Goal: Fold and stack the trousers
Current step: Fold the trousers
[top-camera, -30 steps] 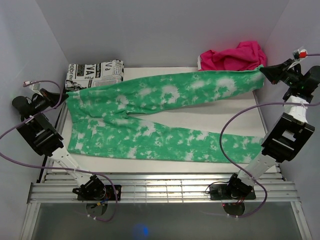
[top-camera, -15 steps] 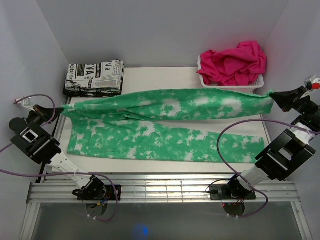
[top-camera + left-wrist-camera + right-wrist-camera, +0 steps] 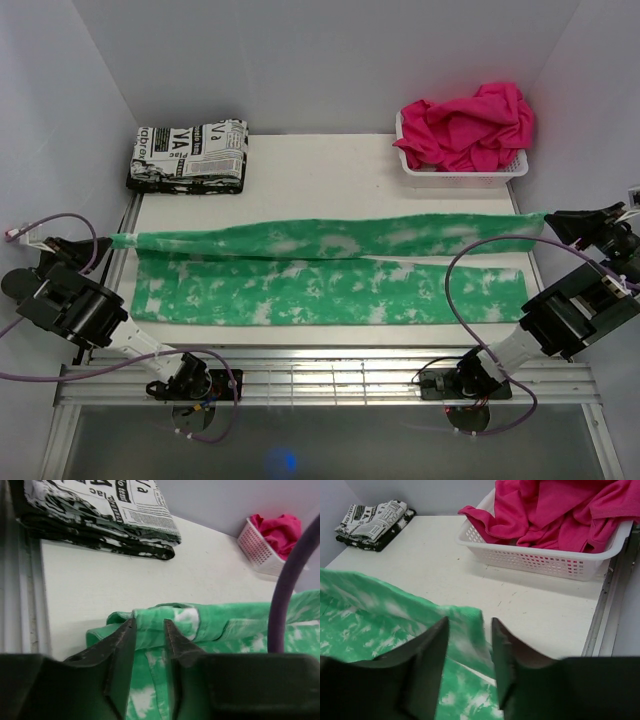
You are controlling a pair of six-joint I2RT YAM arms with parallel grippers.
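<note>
**Trousers stretched across the table, both claws slightly open**

The trousers [image 3: 330,290] lie lengthwise across the near half of the table [image 3: 330,170], running from the left side to the right. One leg lies flat along the near edge. The other is drawn into a long narrow band just behind it, its near edge overlapping the flat leg along the left part. This band reaches from the left gripper [image 3: 149,624] at the table's left edge to the right gripper [image 3: 469,622] at the right edge.

In the left wrist view, the left claw's two fingers [image 3: 119,647] stand a little apart. A bunched, folded end of the green cloth sits at their tips and shows through the gap. Whether the tips touch the cloth cannot be told.

In the right wrist view, the right claw is likewise parted by a modest gap. The leg's end shows between the fingers [image 3: 427,652], blurred, with neither finger seen to press on it.

A folded newsprint cloth [image 3: 188,155] sits at the far left corner, well apart from the trousers. A white basket [image 3: 462,178] at the far right corner holds a heap of pink cloth [image 3: 470,120].
</note>
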